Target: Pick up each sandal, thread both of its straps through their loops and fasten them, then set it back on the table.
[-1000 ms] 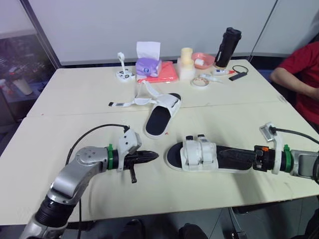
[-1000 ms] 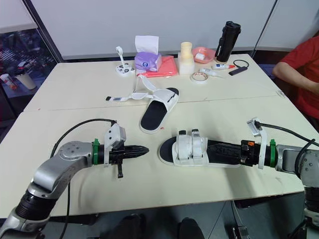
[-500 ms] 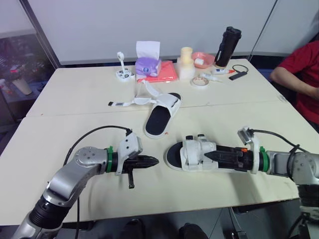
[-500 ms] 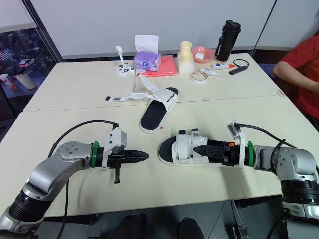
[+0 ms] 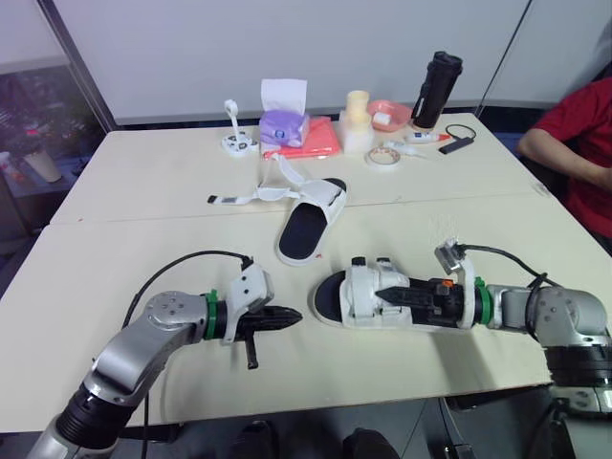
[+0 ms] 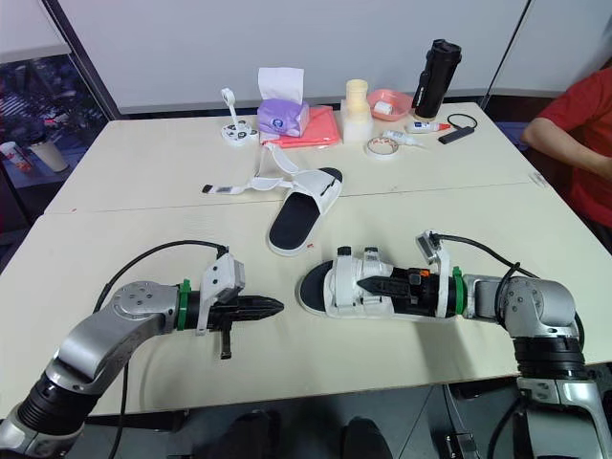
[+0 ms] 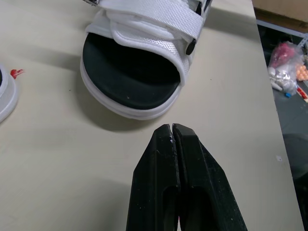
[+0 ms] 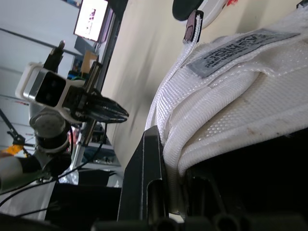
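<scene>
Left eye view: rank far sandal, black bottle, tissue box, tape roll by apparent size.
1. far sandal
2. black bottle and tissue box: look about alike, so not ranked
3. tape roll

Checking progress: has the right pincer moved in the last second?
Yes. The right pincer has slid toward the robot's left along the near sandal, one finger over its straps and the other inside, while the far sandal stayed put.

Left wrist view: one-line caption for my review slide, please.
Shut left hand points at the sandal lying on the table, a gap between them.
</scene>
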